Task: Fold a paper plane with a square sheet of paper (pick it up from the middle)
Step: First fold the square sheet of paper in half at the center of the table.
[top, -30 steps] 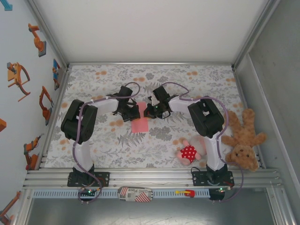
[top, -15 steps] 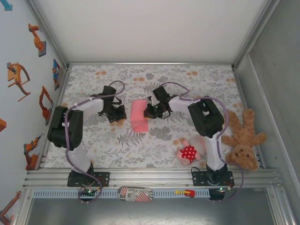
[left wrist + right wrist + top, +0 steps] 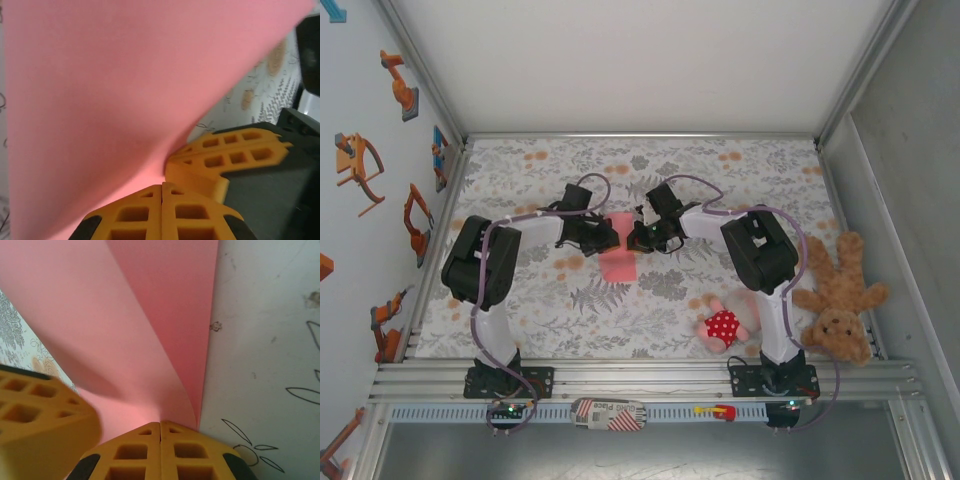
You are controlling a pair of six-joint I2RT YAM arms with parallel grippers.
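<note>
Salmon-pink square sheet of thin paper (image 3: 617,262) curves over on itself as a narrow strip near the middle of the floral tabletop (image 3: 520,160). Left gripper (image 3: 603,236) and right gripper (image 3: 636,237) each press against its middle, orange fingers (image 3: 140,455) clenched together.

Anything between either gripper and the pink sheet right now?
Nothing visible. The left gripper and right gripper are each shut and pressed against the square sheet of paper, close together. The plush doll lies apart, near the right arm's base.
</note>
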